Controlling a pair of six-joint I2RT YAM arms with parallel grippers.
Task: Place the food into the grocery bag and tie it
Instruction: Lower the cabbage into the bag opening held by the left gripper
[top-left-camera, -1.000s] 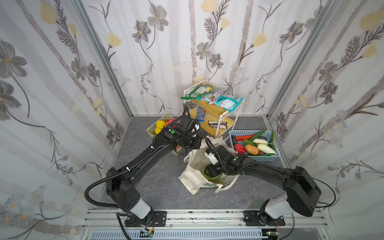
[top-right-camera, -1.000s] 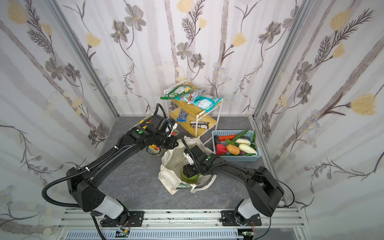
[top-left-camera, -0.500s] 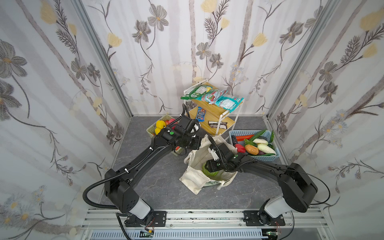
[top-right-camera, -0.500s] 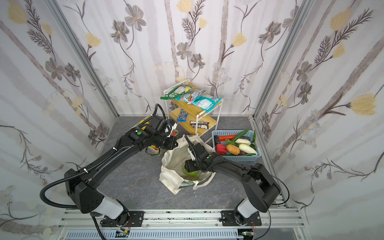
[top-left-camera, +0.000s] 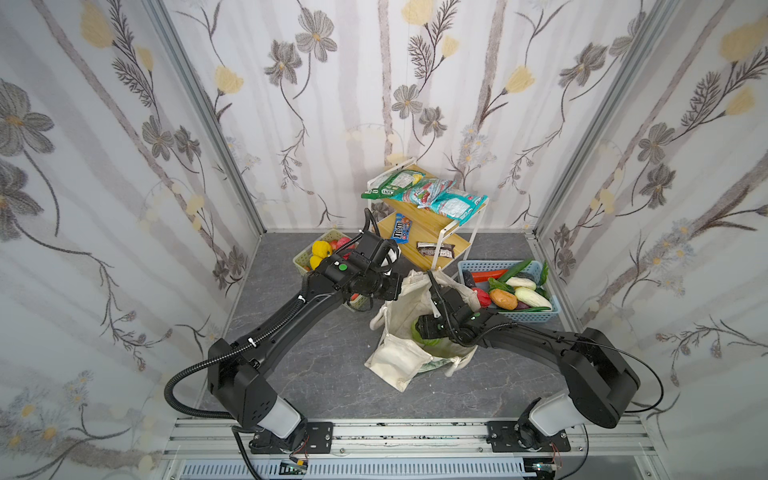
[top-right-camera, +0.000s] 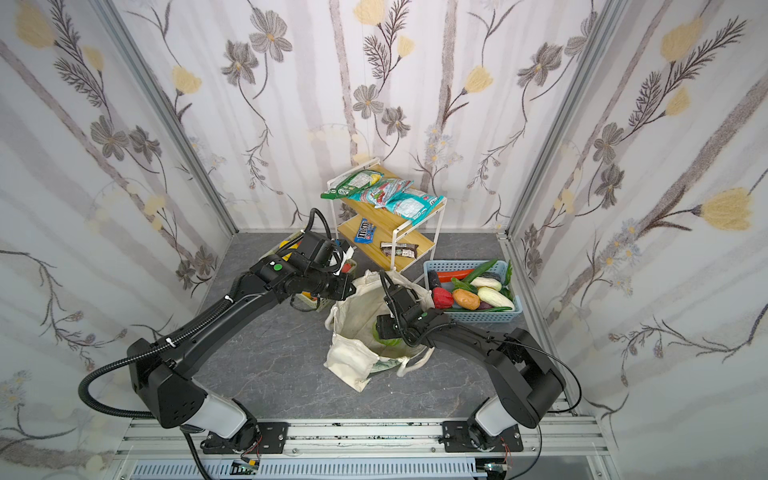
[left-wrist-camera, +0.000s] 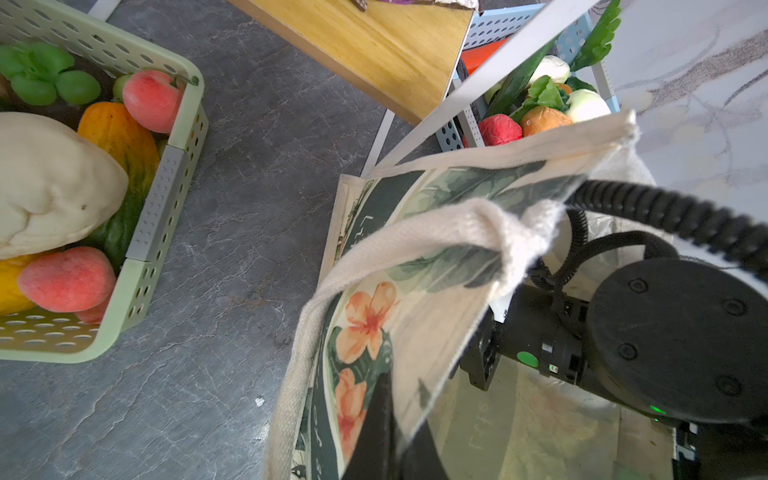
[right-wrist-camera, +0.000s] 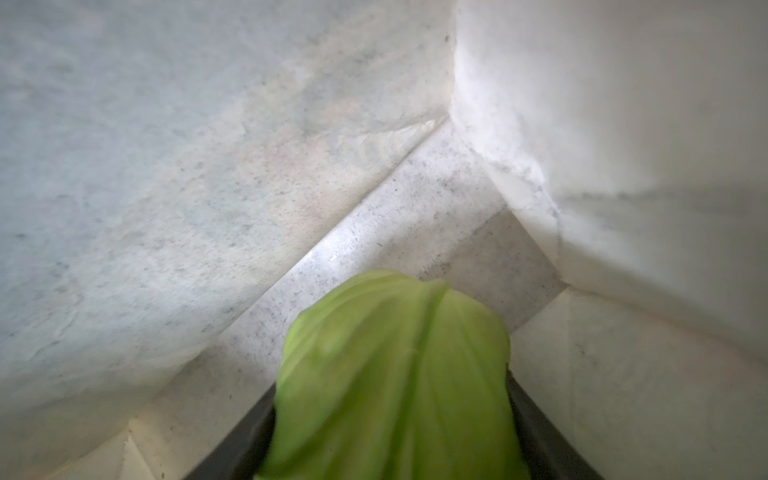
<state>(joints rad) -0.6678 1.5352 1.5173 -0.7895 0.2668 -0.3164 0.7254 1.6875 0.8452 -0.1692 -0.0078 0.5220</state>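
Note:
The cream grocery bag (top-left-camera: 395, 359) (top-right-camera: 349, 361) stands open mid-floor, its leaf print showing in the left wrist view (left-wrist-camera: 419, 266). My left gripper (top-left-camera: 395, 287) (top-right-camera: 348, 291) (left-wrist-camera: 395, 399) is shut on the bag's far-left rim and holds it up. My right gripper (top-left-camera: 422, 330) (top-right-camera: 383, 328) (right-wrist-camera: 390, 399) reaches down inside the bag, shut on a green cabbage (top-left-camera: 426, 341) (top-right-camera: 390, 341) (right-wrist-camera: 395, 374), part of the food. The right wrist view shows the cabbage just above the bag's pale bottom (right-wrist-camera: 291, 166), with a dark finger on each side of it.
A pale green basket (top-left-camera: 305, 259) (left-wrist-camera: 166, 166) of toy fruit sits behind my left arm. A light blue basket (top-left-camera: 534, 316) (top-right-camera: 486, 318) of toy vegetables stands right of the bag. A wooden two-tier rack (top-left-camera: 430, 237) with snack packets stands at the back.
My right gripper has carried the cabbage slightly farther back inside the bag. My left gripper keeps its hold on the rim, and the bag's mouth now stands a little taller.

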